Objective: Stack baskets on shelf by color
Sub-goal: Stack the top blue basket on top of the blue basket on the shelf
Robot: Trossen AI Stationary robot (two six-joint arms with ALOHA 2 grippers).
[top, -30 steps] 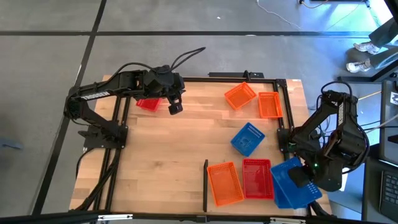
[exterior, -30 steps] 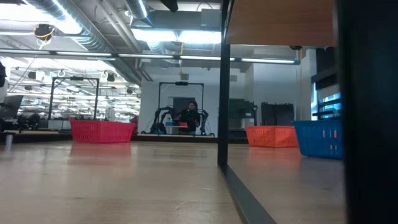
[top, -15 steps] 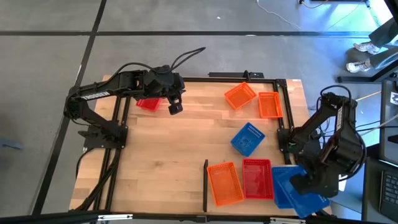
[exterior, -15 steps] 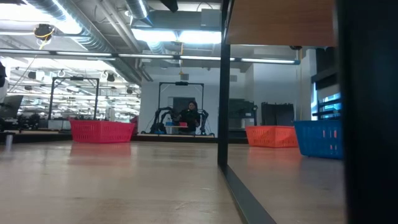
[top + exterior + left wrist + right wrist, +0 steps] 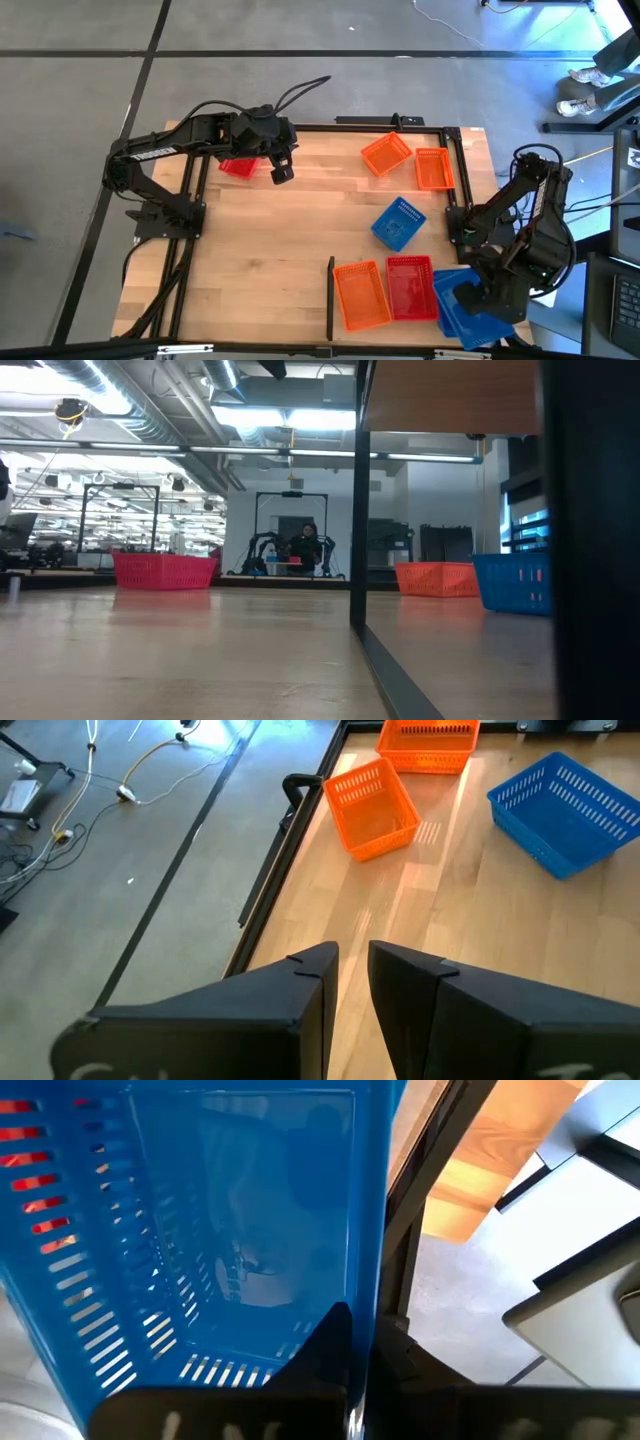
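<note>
Wood-plank shelf (image 5: 300,230) fills frame centre. Two orange baskets (image 5: 386,155) upper right; lone blue basket (image 5: 398,223) mid-right; orange (image 5: 361,295), red (image 5: 412,287), blue stack (image 5: 470,305) along bottom right; red basket (image 5: 238,166) upper left.

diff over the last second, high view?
The right gripper, fingers shut on the rim of the blue baskets, shifted toward the table's near edge, dragging the blue baskets slightly along the shelf. The left gripper and the other baskets stayed put, except the red basket beside the blue ones, which shifted slightly left.

- Robotics lab or workshop showing: exposed ceiling ducts (image 5: 150,410) and strip lights (image 5: 270,417) running overhead.
- Another framed robot rig (image 5: 290,535) standing beyond the tabletop (image 5: 180,650), a person (image 5: 306,546) sitting there.
- Cables (image 5: 130,780) lying across grey concrete floor (image 5: 300,25).
</note>
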